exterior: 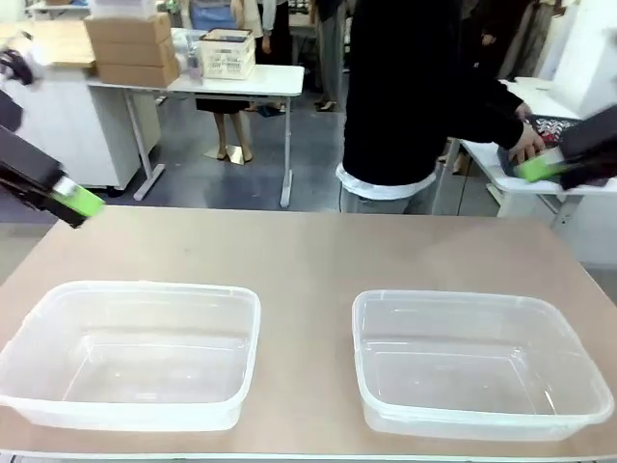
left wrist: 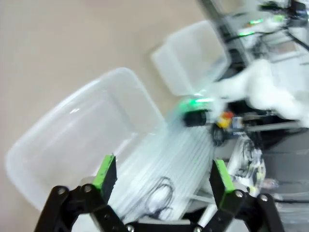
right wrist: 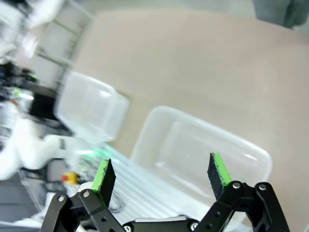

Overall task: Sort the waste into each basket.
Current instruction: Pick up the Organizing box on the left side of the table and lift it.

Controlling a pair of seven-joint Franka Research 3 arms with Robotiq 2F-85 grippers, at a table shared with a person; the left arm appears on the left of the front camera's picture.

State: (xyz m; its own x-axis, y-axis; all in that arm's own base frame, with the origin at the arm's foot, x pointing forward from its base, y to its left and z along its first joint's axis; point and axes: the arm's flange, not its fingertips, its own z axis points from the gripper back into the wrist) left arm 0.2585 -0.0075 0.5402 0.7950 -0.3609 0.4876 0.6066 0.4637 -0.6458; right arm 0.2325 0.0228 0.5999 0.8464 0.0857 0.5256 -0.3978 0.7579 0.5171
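Though cluttered beyond, tan table

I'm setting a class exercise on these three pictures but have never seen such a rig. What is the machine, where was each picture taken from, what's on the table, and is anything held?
This is a robot with two white arms, each ending in a two-finger gripper with green pads. The front view looks across the table at a person on the far side. A clear left tub and right tub sit side by side, nothing inside. The other pictures come from wrist cameras, looking along the left gripper and right gripper. Both are open, holding nothing.
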